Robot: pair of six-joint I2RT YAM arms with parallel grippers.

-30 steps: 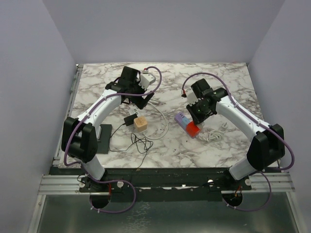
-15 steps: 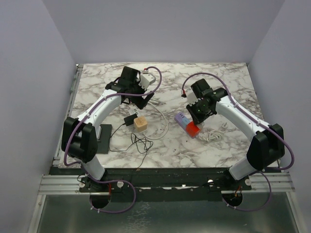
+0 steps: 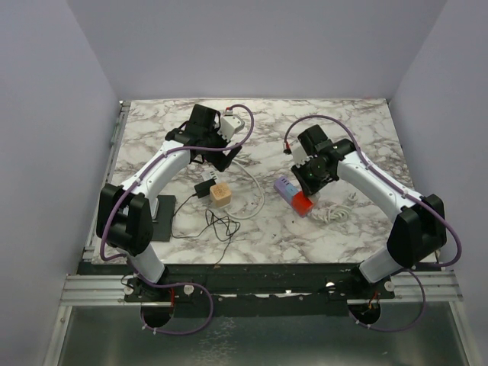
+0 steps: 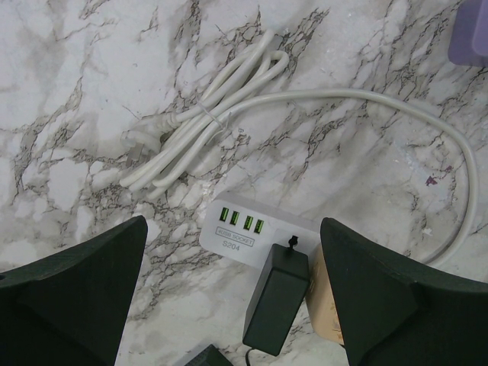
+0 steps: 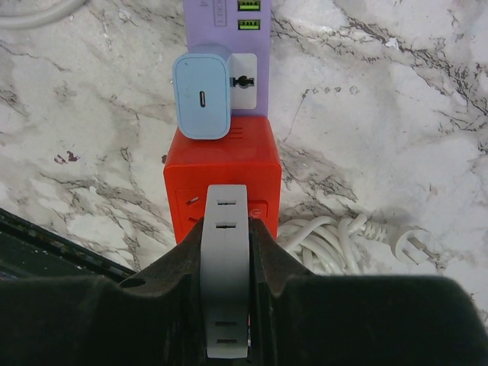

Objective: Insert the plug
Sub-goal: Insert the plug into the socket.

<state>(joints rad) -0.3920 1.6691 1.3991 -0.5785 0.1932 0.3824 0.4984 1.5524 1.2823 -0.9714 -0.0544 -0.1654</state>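
Note:
My right gripper (image 5: pixel 226 238) is shut on a flat grey plug (image 5: pixel 226 290) and holds it just over the top face of a red socket cube (image 5: pixel 223 171). The cube sits against a purple power strip (image 5: pixel 227 23) that carries a light blue charger (image 5: pixel 202 95). In the top view the right gripper (image 3: pixel 310 181) hangs over the red cube (image 3: pixel 304 203). My left gripper (image 4: pixel 232 255) is open and empty above a white USB socket block (image 4: pixel 255 230) with a black adapter (image 4: pixel 276 301) at it.
A coiled white cable (image 5: pixel 335 238) lies right of the red cube. Another bundled white cable (image 4: pixel 206 126) lies beyond the white block. A wooden cube (image 3: pixel 221 195) sits mid-table beside thin black wire (image 3: pixel 221 225). A black block (image 3: pixel 162 208) lies by the left arm.
My right gripper has stayed in place with the grey plug. The left arm has not moved.

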